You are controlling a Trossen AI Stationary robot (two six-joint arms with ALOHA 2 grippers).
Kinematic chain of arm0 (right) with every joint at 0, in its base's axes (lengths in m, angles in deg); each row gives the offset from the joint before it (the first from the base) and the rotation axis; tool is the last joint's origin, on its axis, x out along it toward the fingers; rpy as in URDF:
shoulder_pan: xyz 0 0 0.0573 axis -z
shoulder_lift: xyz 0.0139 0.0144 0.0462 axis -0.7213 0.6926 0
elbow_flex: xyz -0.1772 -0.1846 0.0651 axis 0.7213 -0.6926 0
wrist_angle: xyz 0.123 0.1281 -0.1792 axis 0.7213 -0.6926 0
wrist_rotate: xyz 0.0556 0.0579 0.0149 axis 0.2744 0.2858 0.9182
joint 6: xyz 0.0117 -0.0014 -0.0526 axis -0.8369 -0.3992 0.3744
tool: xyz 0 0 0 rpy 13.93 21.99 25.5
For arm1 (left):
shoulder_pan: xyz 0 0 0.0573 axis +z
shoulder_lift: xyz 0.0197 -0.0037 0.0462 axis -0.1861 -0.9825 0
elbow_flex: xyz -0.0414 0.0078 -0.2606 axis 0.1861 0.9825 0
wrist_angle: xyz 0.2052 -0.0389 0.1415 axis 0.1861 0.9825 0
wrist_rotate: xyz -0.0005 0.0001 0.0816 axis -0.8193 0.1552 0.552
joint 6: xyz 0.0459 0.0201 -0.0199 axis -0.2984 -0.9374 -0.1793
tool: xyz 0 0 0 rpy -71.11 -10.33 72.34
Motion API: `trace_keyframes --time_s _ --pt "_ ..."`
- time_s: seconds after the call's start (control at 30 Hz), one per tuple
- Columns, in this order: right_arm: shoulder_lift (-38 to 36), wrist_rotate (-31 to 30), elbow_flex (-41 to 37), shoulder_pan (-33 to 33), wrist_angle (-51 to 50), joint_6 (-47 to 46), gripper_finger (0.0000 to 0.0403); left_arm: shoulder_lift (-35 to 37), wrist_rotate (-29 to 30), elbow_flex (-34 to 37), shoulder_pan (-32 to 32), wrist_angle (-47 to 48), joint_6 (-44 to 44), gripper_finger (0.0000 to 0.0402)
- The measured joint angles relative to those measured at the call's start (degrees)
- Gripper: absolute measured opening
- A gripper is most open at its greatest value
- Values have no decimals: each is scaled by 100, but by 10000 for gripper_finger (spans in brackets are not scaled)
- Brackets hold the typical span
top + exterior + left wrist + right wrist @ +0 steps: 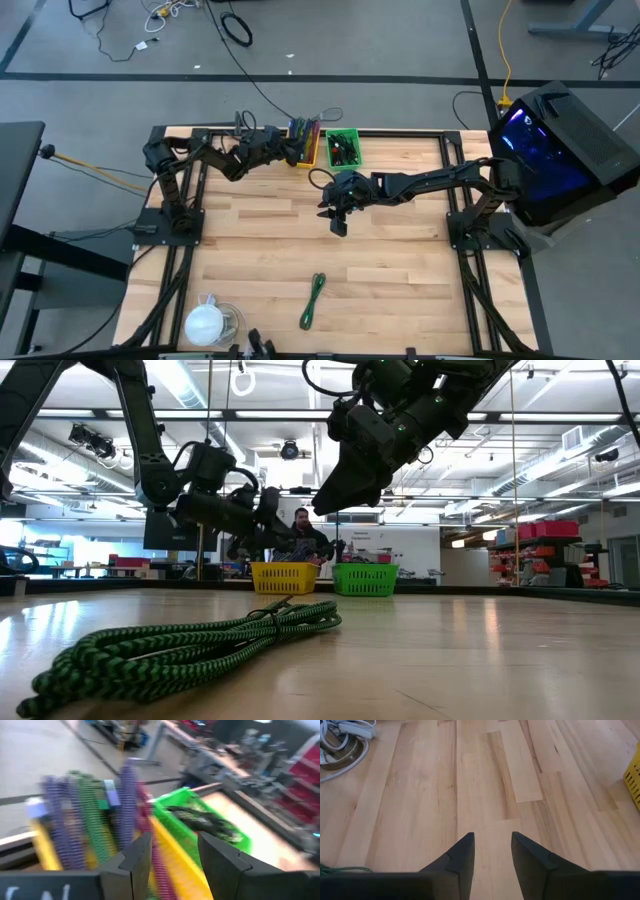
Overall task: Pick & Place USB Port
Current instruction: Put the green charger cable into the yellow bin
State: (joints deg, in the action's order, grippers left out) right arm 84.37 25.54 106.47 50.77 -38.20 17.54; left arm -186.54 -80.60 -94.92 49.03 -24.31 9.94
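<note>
A yellow basket [306,152] at the table's far edge holds coiled cables in purple, green and red [125,795], some with pale blue plug ends [111,797]. I cannot pick out a USB port as such. My left gripper [172,840] stands open just above this basket [175,865], and the red coil shows beyond the gap between its fingers. A green basket [343,148] with dark cables stands right of the yellow one. My right gripper [338,225] hangs open over the bare table's middle [492,837], with nothing between its fingers.
A green-and-black braided cord [314,300] lies bunched near the table's front edge and fills the low view's foreground [190,645]. A white round object [205,322] sits at the front left corner. A person [302,530] sits beyond the baskets. Bare wood lies between the arms.
</note>
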Motion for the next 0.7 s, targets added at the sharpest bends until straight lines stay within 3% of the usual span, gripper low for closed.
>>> trace_keyframes --time_s 0.07,0.23,0.33,0.5,0.7 --pt "0 0 0 0 -4 2 131 42 -441 2 -2 -95 154 163" --pt "0 -179 0 0 -88 44 131 225 -2499 2 -97 -232 870 161" --pt "0 -424 -2 0 -197 46 131 337 -3291 2 -425 -124 894 161" --pt "0 -442 -2 0 -390 -119 131 350 -3448 2 -1211 -40 912 160" --pt "0 -680 -2 -15 -1291 -267 131 350 -3094 4 -2247 666 1092 160"
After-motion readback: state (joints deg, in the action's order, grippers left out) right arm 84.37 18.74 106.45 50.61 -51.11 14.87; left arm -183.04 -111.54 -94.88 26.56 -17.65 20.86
